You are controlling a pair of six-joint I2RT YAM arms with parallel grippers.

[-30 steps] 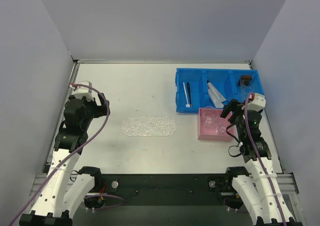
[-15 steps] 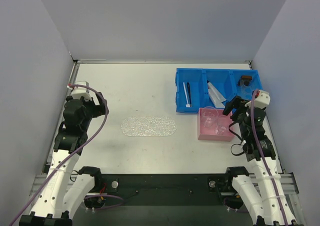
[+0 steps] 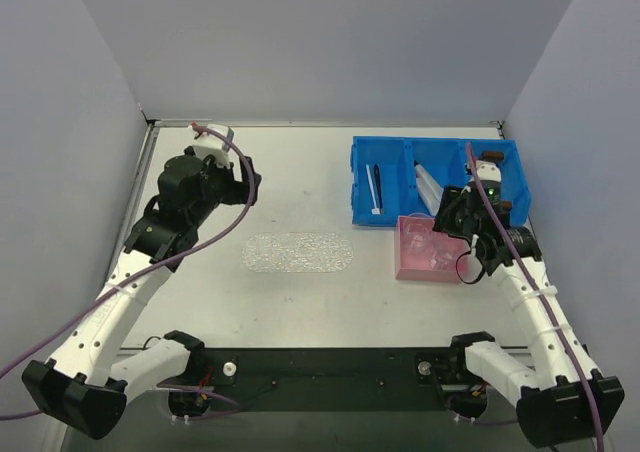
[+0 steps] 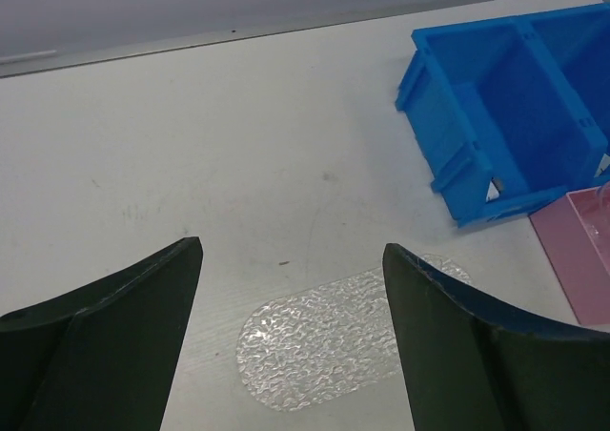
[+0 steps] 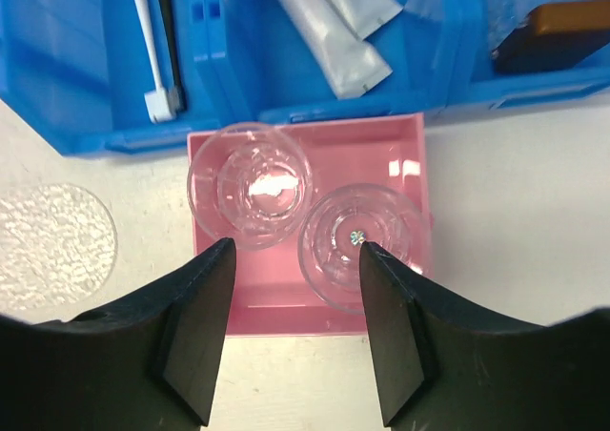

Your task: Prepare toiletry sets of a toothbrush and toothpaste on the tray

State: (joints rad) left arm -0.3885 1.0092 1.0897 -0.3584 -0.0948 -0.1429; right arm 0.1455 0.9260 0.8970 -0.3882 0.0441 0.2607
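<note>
Reading left to right, we find the left gripper point(image 3: 245, 184) at upper left, fingers wide apart and empty, and the tray point(image 3: 298, 252) lying bare at centre. Toothbrush point(image 3: 377, 192) and toothpaste point(image 3: 430, 186) lie in the blue bin point(image 3: 357, 187) at upper right. The right gripper point(image 3: 447, 215) hovers over the pink box point(image 3: 405, 270), fingers apart. We judge no pick made yet; next, this arm must advance over the bin.

Clear oval tray point(image 3: 298, 252) lies mid-table; toothbrushes point(image 3: 374, 190) and toothpaste tubes point(image 3: 430, 187) sit in the blue bin point(image 3: 356, 182).
</note>
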